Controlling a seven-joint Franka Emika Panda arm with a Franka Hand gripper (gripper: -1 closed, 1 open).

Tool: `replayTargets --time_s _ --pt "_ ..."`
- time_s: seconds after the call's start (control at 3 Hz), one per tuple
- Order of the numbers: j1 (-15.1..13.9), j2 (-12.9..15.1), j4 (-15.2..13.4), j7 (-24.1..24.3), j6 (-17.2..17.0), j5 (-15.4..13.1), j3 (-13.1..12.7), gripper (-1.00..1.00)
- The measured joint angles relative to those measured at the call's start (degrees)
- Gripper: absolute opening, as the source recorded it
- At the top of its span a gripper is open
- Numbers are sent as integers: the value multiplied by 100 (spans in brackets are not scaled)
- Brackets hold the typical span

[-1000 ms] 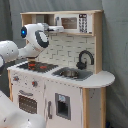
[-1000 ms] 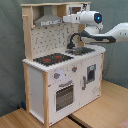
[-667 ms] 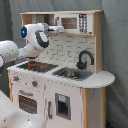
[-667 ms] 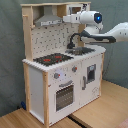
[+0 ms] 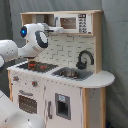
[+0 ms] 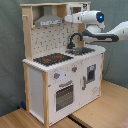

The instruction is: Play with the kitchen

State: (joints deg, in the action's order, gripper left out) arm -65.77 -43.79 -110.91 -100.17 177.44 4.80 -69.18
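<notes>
First exterior view: we see the tall white-and-light-wood toy kitchen [image 5: 60,75] filling the frame, the white arm reaching to the upper shelf by the microwave panel [image 5: 73,22]. Gripper [image 5: 54,30] is probably at that shelf; we can't tell its finger state.

Second exterior view: gripper [image 6: 69,19] sits beside the grey hood [image 6: 50,21], above the black tap [image 6: 75,39]. Next move is to pull the microwave door. The kitchen stands on wooden tabletops [image 6: 100,110] against a grey curtain [image 6: 10,50].
</notes>
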Motion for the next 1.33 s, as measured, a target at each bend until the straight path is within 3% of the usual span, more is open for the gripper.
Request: replayTargets --time_s 0.67,1.33 --pt "816 180 -556 -97 339 0 488 -100" --pt "1671 429 -963 -445 444 0 1039 -100"
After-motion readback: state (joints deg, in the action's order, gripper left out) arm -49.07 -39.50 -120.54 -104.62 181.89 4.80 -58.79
